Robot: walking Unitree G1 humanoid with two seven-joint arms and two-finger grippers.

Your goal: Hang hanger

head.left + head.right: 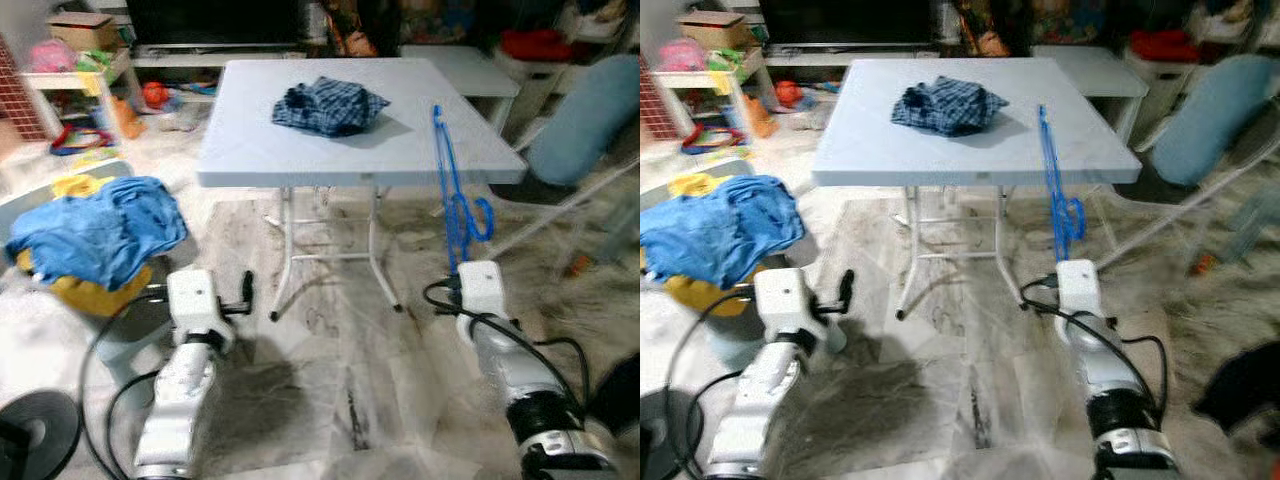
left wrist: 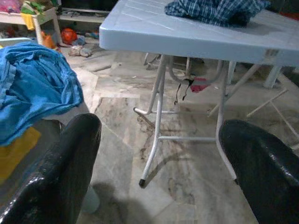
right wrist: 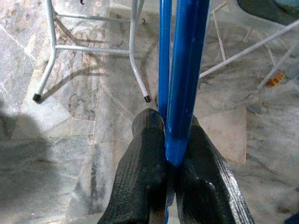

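- Standing ahead, the white folding desk (image 1: 250,150) carries a crumpled plaid shirt (image 1: 330,105).
- Near the desk's right front corner, the blue hanger (image 1: 455,195) stands upright, pinched by the right tool (image 3: 170,161).
- Left tool (image 2: 159,172) gapes wide, low before the desk.

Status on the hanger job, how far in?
Done: the right gripper has the blue hanger pinched at one end, with its length standing up past the white table edge. In hand: carrying it. Left: actually hanging it; no rail or hook is identifiable. The left gripper is open and low, and the plaid shirt lies on the table.
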